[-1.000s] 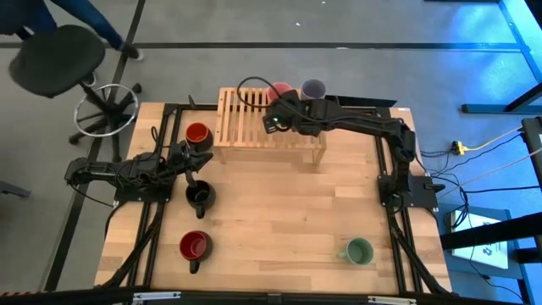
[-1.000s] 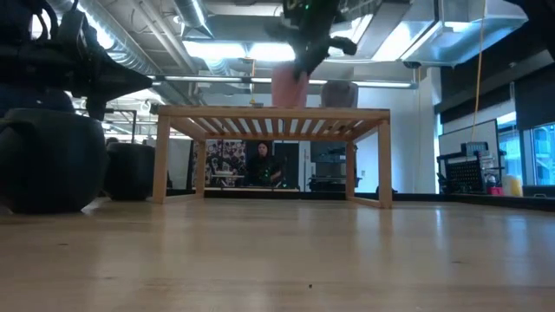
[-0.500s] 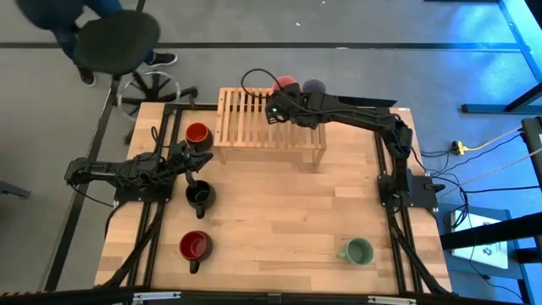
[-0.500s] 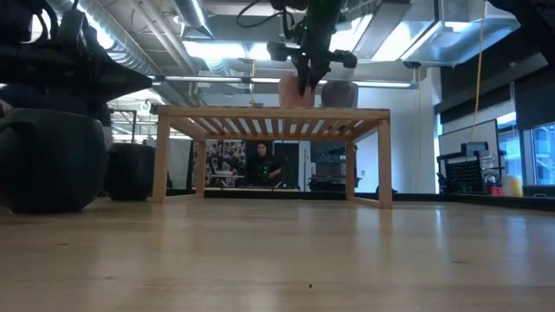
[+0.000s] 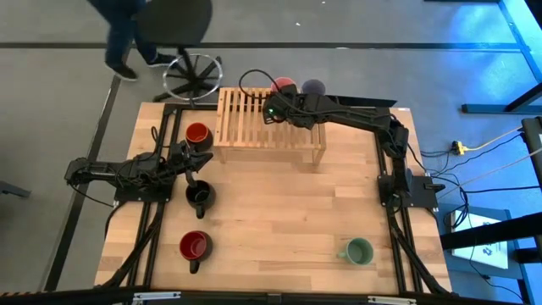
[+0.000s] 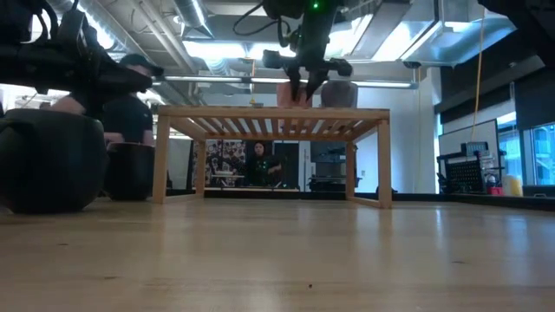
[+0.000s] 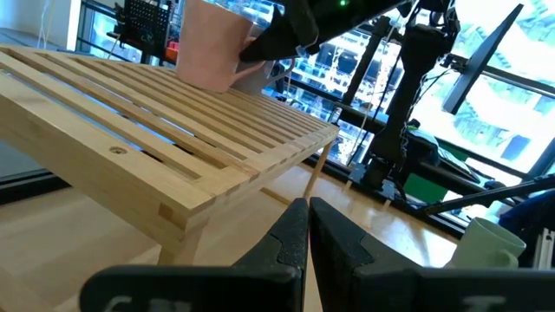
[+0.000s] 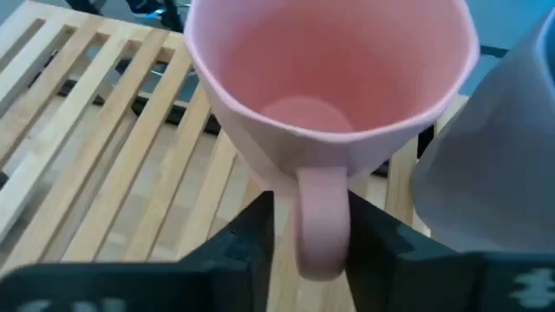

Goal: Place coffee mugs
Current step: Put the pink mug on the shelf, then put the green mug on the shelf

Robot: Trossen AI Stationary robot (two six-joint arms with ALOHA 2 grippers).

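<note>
The pink mug [image 5: 284,84] [image 8: 329,69] stands upright on the far part of the slatted wooden rack [image 5: 246,127], close beside the lavender mug [image 5: 314,87] [image 8: 494,173]. My right gripper [image 5: 280,99] [image 8: 314,238] reaches over the rack and is opening around the pink mug's handle. My left gripper [image 5: 196,158] [image 7: 309,227] is shut and touches nothing; it hovers at the table's left between the orange-red mug [image 5: 197,134] and the black mug [image 5: 199,195]. The dark red mug [image 5: 194,246] and the green mug [image 5: 359,251] stand on the table near its near edge. My right gripper has the pink mug's handle [image 8: 323,208] loose between its two fingers [image 8: 375,238], one on each side of the loop. The fingers slant down from the near side. The mug sits upright with its base on the rack's slats [image 6: 290,94].
The rack's left slats [image 7: 130,113] are bare. Wide free tabletop lies between the rack and the near edge [image 5: 279,212]. A person and a rolling chair [image 5: 182,25] are beyond the far edge; a person [image 6: 130,104] also shows behind the table in the low view.
My right gripper carried the pink mug a little toward the far edge and down, setting it upright on the rack beside the lavender mug. Beyond the table a person moved the rolling chair toward the right.
</note>
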